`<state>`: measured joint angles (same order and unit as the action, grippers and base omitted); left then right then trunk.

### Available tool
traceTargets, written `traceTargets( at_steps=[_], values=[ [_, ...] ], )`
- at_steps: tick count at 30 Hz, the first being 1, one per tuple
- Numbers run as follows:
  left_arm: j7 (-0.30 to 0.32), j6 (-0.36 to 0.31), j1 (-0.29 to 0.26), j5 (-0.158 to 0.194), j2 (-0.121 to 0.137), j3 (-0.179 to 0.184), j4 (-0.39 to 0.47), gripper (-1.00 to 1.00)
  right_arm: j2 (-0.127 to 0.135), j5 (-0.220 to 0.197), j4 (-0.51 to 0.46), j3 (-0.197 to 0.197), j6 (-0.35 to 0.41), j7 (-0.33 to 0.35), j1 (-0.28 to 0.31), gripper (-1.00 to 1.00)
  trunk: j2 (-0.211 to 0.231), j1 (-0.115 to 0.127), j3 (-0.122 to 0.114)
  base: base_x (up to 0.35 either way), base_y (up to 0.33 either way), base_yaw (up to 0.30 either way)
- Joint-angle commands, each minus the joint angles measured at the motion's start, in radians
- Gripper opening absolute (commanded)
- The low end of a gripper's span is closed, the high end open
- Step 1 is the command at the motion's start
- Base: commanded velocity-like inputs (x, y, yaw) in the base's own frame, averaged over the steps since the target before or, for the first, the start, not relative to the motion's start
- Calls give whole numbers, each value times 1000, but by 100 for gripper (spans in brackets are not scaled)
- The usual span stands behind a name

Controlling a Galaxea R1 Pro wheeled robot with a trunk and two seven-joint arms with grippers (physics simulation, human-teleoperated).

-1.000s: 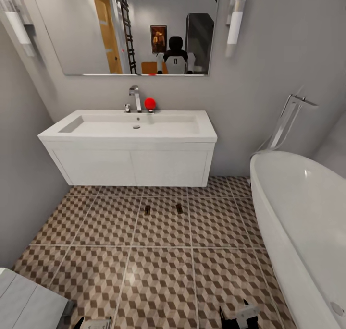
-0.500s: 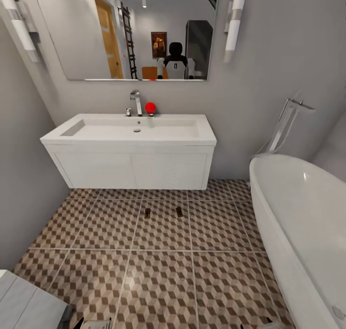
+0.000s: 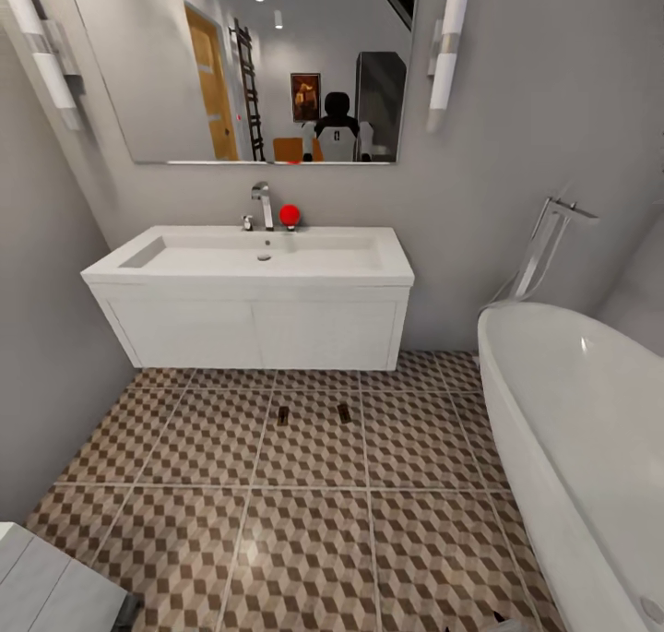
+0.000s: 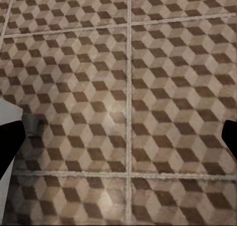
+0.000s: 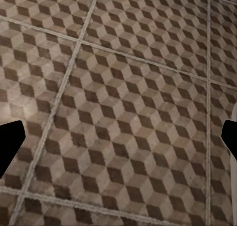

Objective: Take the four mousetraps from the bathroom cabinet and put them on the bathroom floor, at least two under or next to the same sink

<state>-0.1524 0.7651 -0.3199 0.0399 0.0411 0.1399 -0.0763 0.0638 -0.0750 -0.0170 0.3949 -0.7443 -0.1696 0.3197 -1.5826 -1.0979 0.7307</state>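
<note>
**Bathroom surroundings, off-task items**

You have a wide mirror (image 3: 249, 60) on the far wall, with a tall wall light (image 3: 444, 51) at its right and another wall light (image 3: 46, 55) at its left. A chrome faucet (image 3: 262, 204) stands below it, a red ball (image 3: 290, 214) just to its right. On your right, a white bathtub (image 3: 581, 429) runs from near to far, with a chrome tub filler (image 3: 546, 244) at its far end. A pale grey slab corner (image 3: 46, 586) sits near left.
</note>
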Motion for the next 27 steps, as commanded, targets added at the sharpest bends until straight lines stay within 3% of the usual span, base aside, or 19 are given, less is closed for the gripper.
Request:
traceTargets(
  at_steps=[1, 7, 19, 22, 27],
  values=[
    [-4, 7, 4, 4, 0, 9, -3, 100, 0, -8, 0, 9, -2, -1, 0, 100, 0, 0, -1, 0, 0, 0],
    [-5, 42, 48, 5, 7, 8, -3, 100, -24, -8, 0, 9, -2, 4, -5, 100, 0, 0, -10, 0, 0, 0],
    [-6, 46, 63, 6, 11, 7, -3, 100, -49, -8, 0, 9, 1, 3, -7, 100, 0, 0, -27, 0, 0, 0],
    [-6, 45, 65, 6, 11, 7, -3, 100, -50, -8, 0, 9, 35, 3, -7, 100, 0, 0, -29, 0, 0, 0],
    [-7, 44, 65, 7, 9, 6, -2, 100, -54, -8, -3, 9, 163, 5, -7, 100, 0, 0, -30, 0, 0, 0]
  ],
)
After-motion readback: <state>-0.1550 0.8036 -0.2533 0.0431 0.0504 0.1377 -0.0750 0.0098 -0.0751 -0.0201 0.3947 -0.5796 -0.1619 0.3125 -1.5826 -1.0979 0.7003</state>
